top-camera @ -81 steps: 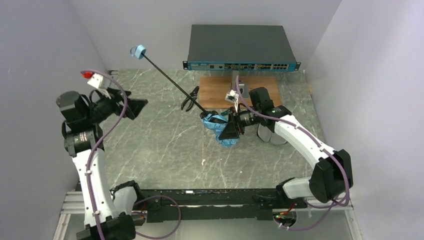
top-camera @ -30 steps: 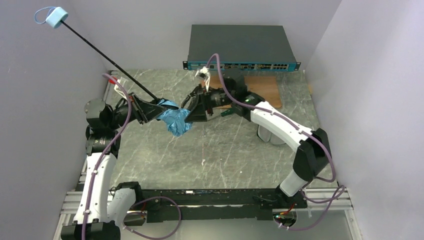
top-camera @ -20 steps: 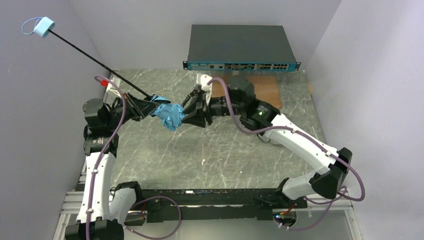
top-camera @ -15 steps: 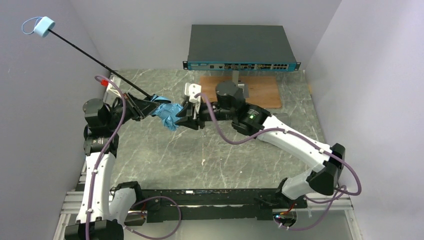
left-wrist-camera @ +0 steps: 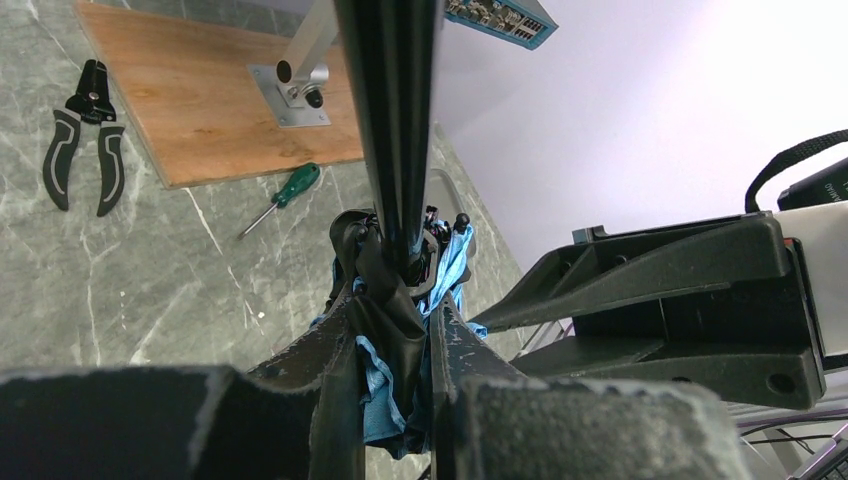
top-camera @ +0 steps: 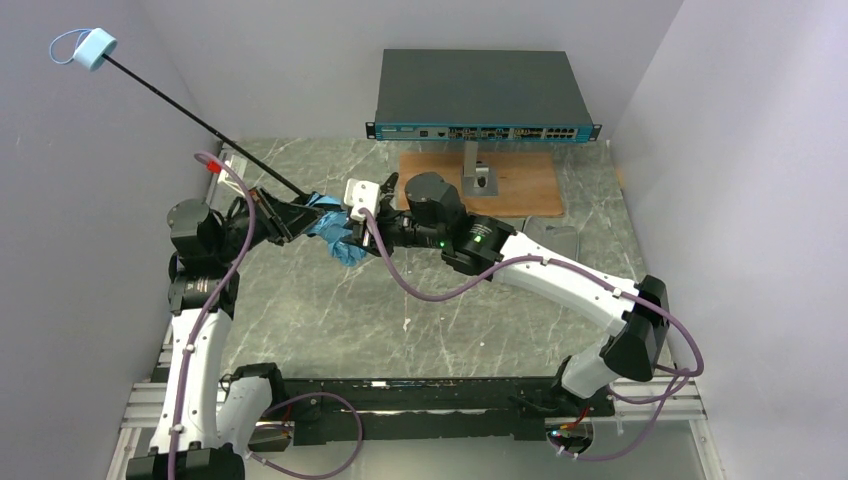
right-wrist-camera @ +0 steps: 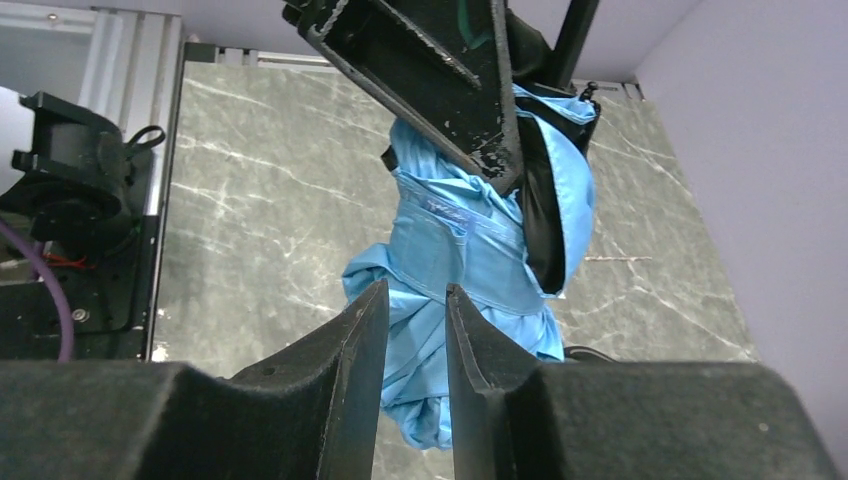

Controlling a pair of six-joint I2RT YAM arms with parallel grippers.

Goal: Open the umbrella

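The umbrella is held in the air over the table's left middle. Its pale-blue handle (top-camera: 96, 47) points up to the far left on the thin black shaft (top-camera: 200, 120). The folded sky-blue canopy (top-camera: 335, 238) hangs as a crumpled bundle. My left gripper (top-camera: 298, 212) is shut on the umbrella where shaft meets canopy; in the left wrist view black and blue fabric (left-wrist-camera: 385, 340) fills the left gripper (left-wrist-camera: 395, 335). My right gripper (top-camera: 355, 238) meets the bundle from the right. In the right wrist view the right gripper (right-wrist-camera: 415, 305) stands narrow with blue canopy (right-wrist-camera: 470, 240) pinched between its fingers.
A network switch (top-camera: 483, 95) sits at the back, with a wooden board (top-camera: 525, 185) and a small metal stand (top-camera: 472, 170) before it. Black-handled pliers (left-wrist-camera: 85, 130) and a green-handled screwdriver (left-wrist-camera: 285, 195) lie on the marble table (top-camera: 330, 310). Walls close in left and right.
My right arm has reached further left and its jaws have narrowed onto the blue canopy. The left gripper has kept its hold, barely moving.
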